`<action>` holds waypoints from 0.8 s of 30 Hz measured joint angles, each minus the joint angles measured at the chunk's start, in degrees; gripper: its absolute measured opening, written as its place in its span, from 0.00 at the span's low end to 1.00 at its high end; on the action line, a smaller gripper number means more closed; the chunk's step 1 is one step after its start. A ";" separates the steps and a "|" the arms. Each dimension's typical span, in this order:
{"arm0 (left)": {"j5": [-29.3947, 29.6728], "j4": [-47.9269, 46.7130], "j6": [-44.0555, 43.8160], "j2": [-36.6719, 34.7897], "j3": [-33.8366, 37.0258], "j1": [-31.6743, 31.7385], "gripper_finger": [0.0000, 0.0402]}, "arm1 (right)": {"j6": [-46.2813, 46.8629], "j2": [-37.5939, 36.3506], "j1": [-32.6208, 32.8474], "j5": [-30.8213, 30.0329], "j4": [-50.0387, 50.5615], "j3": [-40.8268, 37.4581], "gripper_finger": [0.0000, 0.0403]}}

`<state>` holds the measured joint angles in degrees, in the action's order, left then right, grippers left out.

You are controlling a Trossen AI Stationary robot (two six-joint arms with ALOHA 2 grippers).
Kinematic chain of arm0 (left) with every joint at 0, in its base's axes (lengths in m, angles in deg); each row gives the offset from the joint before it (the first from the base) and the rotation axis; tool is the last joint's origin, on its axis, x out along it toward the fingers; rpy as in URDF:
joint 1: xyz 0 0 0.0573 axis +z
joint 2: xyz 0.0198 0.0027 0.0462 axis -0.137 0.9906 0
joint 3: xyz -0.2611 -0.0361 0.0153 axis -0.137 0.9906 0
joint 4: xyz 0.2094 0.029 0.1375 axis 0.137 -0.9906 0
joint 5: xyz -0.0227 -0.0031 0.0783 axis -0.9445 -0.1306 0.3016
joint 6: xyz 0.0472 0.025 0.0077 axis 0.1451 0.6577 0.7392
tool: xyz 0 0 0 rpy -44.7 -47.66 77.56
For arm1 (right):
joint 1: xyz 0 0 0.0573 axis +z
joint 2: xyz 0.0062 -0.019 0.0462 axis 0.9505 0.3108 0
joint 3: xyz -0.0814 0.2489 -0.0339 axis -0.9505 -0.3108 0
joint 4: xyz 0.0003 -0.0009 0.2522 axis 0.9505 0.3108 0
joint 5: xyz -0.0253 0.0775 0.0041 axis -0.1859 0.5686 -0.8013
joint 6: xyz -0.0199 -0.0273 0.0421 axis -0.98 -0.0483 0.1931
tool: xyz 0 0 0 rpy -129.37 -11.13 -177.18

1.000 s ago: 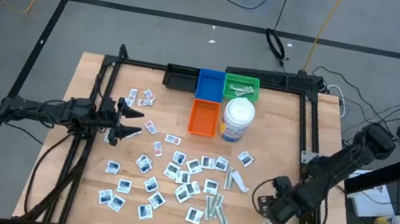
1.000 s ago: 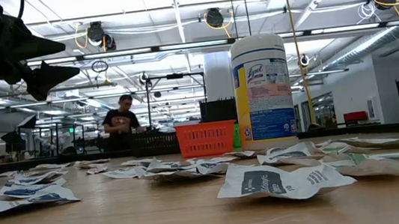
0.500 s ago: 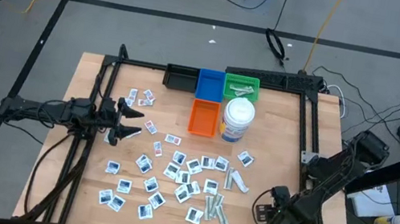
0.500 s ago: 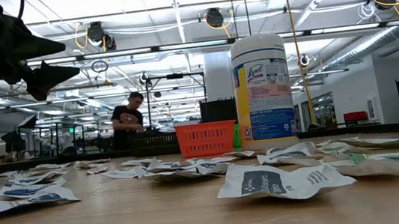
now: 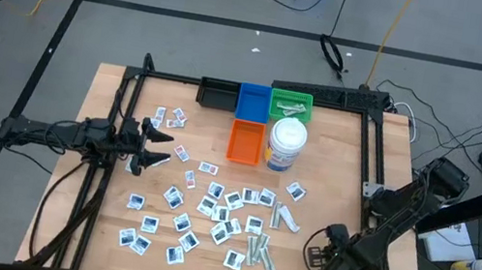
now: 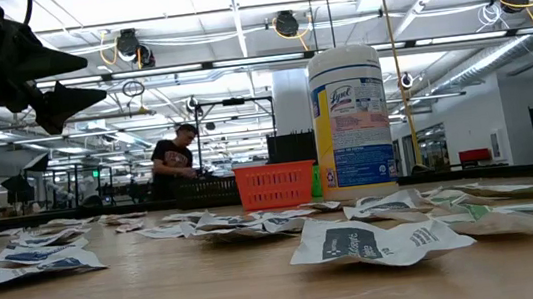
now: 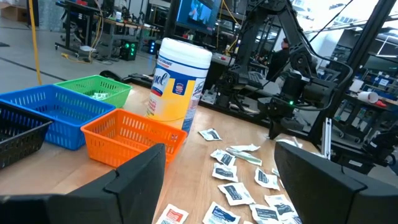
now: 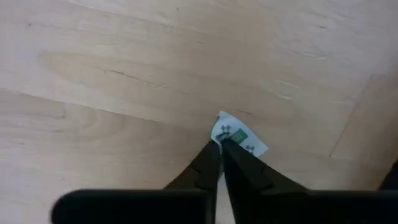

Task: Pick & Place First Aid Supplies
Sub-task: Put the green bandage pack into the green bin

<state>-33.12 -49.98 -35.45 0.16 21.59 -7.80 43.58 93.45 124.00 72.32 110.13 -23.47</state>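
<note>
The right gripper (image 8: 219, 148), down at the table's (image 5: 99, 219) near right corner, pinches only the tip of 1 wrapped strip (image 8: 235, 135); lifted, it may slip free. The left gripper (image 5: 153, 145) waits, fingers apart.

From overhead we look down at a slant on the whole table (image 5: 122, 86). Low at table height we face level across it toward the room. The left wrist view looks across past the wipes tub (image 7: 179, 78), centre frame, shared with both. The right wrist view stares close down at wood.
</note>
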 joint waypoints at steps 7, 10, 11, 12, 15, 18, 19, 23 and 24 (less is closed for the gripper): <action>0.00 0.00 0.01 -0.01 0.01 0.00 0.76 | -6.84 -2.59 -3.02 0.09 2.94 -0.28 0.01; 0.00 0.00 0.02 0.00 0.01 0.00 0.76 | -11.07 -4.29 -4.79 0.22 3.37 -0.28 0.00; 0.00 0.00 0.01 -0.01 0.00 0.00 0.76 | -12.65 -4.96 -5.41 0.36 3.64 -0.28 0.00; 0.00 0.00 0.02 -0.01 0.01 0.00 0.76 | -14.08 -5.65 -6.02 0.44 3.83 -0.28 0.00; 0.00 0.00 0.02 -0.01 0.00 0.00 0.76 | -18.00 -7.93 -7.92 0.45 4.01 -0.28 0.00; 0.00 0.00 0.00 -0.01 0.00 0.00 0.76 | -22.27 -10.70 -9.89 0.71 4.30 -0.26 0.00; 0.00 0.00 0.02 -0.01 -0.01 0.00 0.76 | -23.79 -11.55 -10.66 1.44 4.51 -0.26 0.00; 0.00 0.00 0.02 -0.01 0.00 0.00 0.76 | -29.79 -14.71 -13.82 4.13 7.01 -0.22 0.00; 0.00 0.00 0.02 0.01 0.01 0.00 0.76 | -31.40 -15.30 -14.60 4.84 8.12 -0.04 0.00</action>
<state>-33.12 -49.98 -35.43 0.17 21.60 -7.80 12.18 78.16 109.41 77.16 118.25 -23.51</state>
